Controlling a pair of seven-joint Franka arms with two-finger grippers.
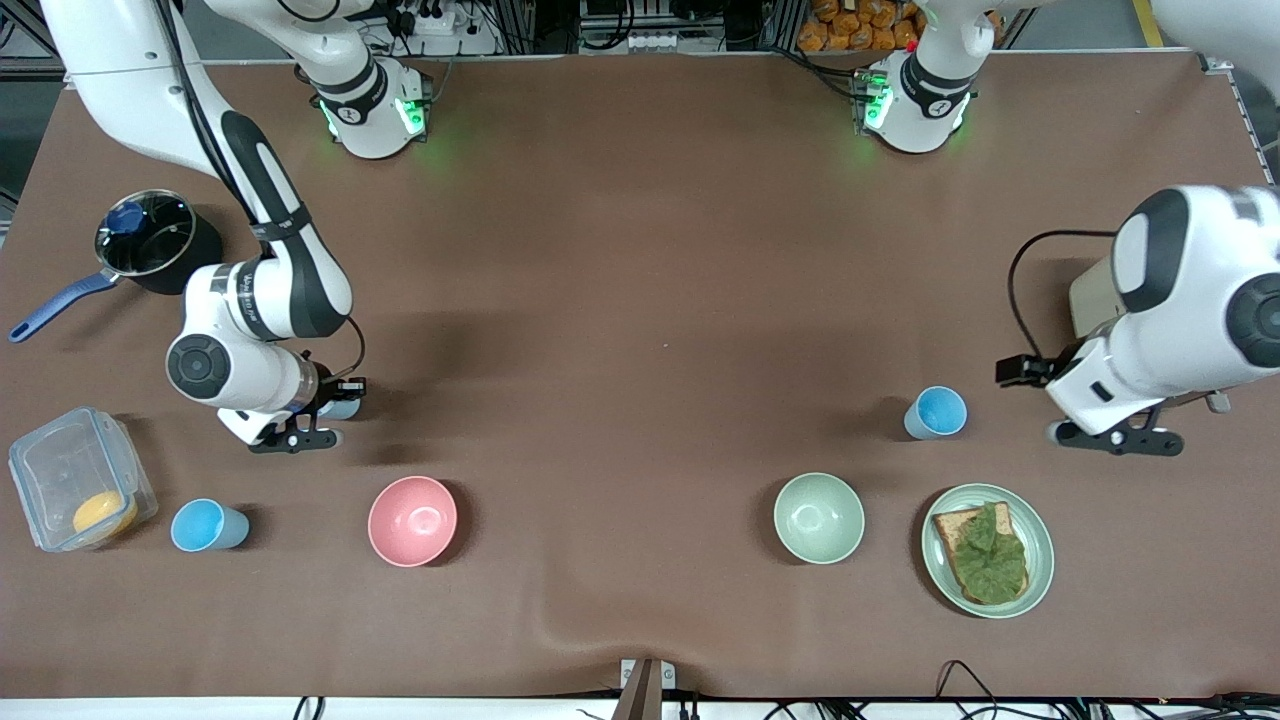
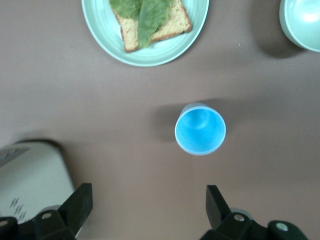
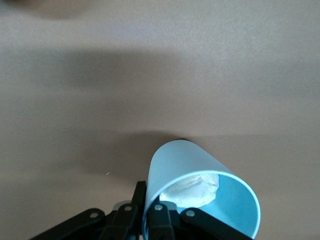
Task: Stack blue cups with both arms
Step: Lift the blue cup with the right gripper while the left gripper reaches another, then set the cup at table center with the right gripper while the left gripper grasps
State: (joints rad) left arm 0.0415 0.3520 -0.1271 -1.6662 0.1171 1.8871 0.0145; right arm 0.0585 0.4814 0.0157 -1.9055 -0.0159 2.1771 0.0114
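Writing: you can read none | Surface: brown table [image 1: 640, 300] | Right gripper [image 1: 300, 425]: clamped on blue cup with white wad [image 3: 200, 195], above table | Left gripper [image 2: 147, 210]: fingers spread wide, holding nothing, bright-blue cup [image 2: 200, 131] just beside, toward green plate [image 2: 100, 30] | Third blue cup [image 1: 205, 525]: near right gripper, beside clear container [image 1: 70, 480].

Even, bright light falls from above on the brown counter [image 1: 640, 300], and soft shadows lie beside each object. Green lamps glow at both arm bases. The wrist views look slightly soft.
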